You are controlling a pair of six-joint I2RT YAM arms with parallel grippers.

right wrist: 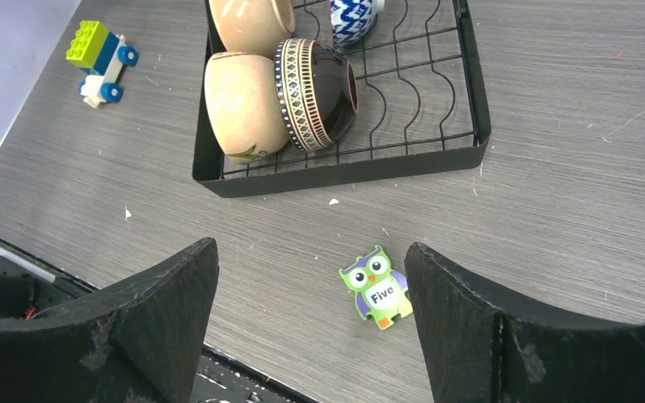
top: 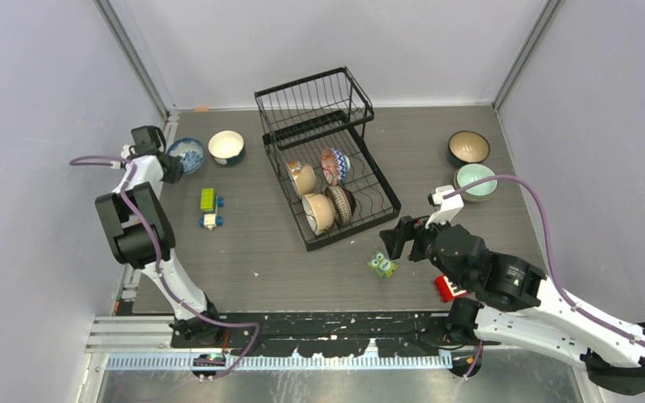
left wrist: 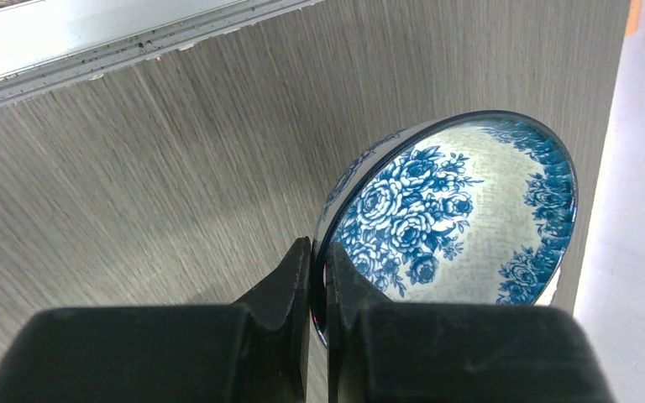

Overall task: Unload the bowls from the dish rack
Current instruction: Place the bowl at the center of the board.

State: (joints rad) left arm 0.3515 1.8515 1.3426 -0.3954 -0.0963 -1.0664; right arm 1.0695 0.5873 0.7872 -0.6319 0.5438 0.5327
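Observation:
My left gripper (left wrist: pixel 319 256) is shut on the rim of a blue-flowered white bowl (left wrist: pixel 462 210), tilted low over the table's far left corner (top: pixel 187 154). The black wire dish rack (top: pixel 353 227) holds a tan bowl (top: pixel 302 178), a blue patterned bowl (top: pixel 334 165), a cream bowl (right wrist: pixel 239 105) and a dark brown banded bowl (right wrist: pixel 319 88) on edge in its lower tray. Its upper basket (top: pixel 312 105) looks empty. My right gripper (right wrist: pixel 311 248) hangs open over the table in front of the rack, with nothing between its fingers.
A white bowl (top: pixel 226 147) stands at the back left. A dark teal bowl (top: pixel 469 147) and a mint green bowl (top: pixel 476 180) stand at the right. Toy blocks (top: pixel 208 200), an owl piece (right wrist: pixel 376 287) and a red toy (top: pixel 448 288) lie on the table.

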